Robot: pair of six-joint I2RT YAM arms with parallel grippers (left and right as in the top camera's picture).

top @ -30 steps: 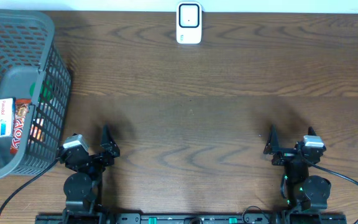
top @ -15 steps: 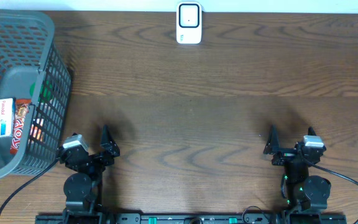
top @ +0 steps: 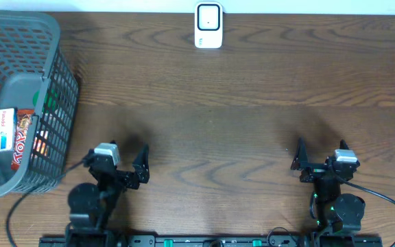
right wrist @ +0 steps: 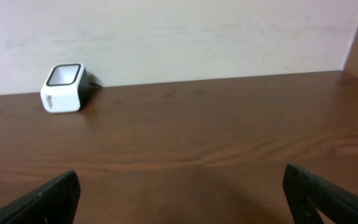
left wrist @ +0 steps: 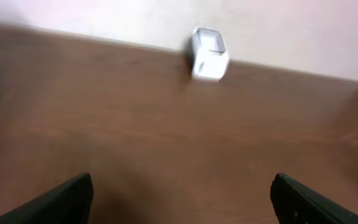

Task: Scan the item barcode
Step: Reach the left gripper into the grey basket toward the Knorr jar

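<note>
Grey plastic mesh basket (top: 46,41) at my left holds the packaged snack items (top: 12,134), none lifted out. The small white boxy scanner (top: 208,25) stands well apart, at the brown wooden counter (top: 238,123)'s far edge. My left tool (left wrist: 182,199) and right tool (right wrist: 185,193) both gape, empty. Picking, presenting and scanning are all yet to do, I judge.

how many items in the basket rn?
2 clearly visible: a white-and-blue box and a red snack bar beside it, at the near end of the grey basket. A green patch and an orange patch behind the mesh may be more.
</note>
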